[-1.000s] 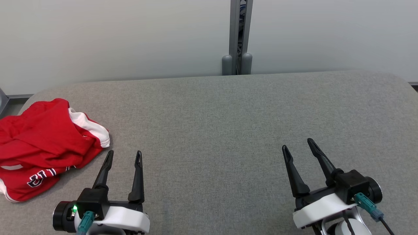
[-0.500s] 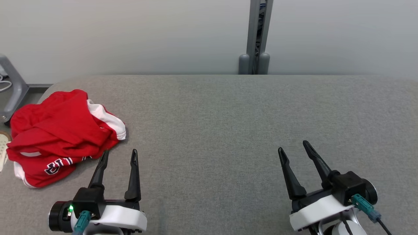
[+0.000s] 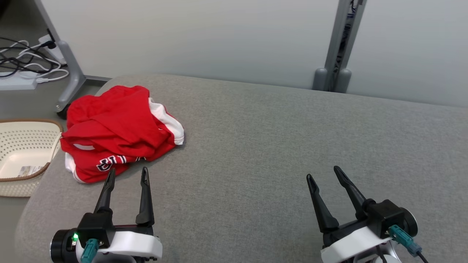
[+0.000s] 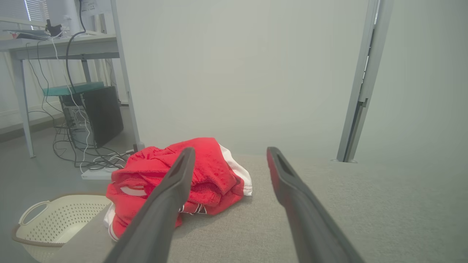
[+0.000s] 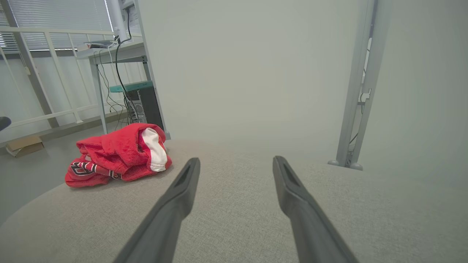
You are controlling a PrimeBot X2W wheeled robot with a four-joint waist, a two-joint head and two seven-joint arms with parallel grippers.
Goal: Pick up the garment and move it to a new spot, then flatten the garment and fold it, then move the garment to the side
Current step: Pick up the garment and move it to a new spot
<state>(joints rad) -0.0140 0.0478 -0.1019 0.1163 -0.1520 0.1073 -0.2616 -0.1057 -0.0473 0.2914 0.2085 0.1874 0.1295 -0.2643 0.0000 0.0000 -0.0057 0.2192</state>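
camera's been swung to the left since a second ago, so everything is slid rightward in the head view. nothing on the table (image 3: 256,146) looks to have been shifted itself, and both grippers are kept low in the frame as before. far left, cables (image 3: 22,40) are strewn over the floor, and a pale perforated basket (image 3: 36,120) with a brown rim has been brought into view just beside the table's left end, lower than its top. next along, the garment (image 3: 117,128) is heaped in a crumple near the table's far left corner: red, with white trim and dark lettering on the near fold. the left gripper (image 3: 128,169) is held right by it, fingers spread wide with nothing gripped. its left fingertip is lined up at the heap's near edge, and whether cloth is touched can't be told. well to the right, the right gripper (image 3: 323,172) is held over bare grey fabric, fingers also spread wide, nothing caught between them. a grey post (image 3: 338,47) is stood behind the table's far edge.
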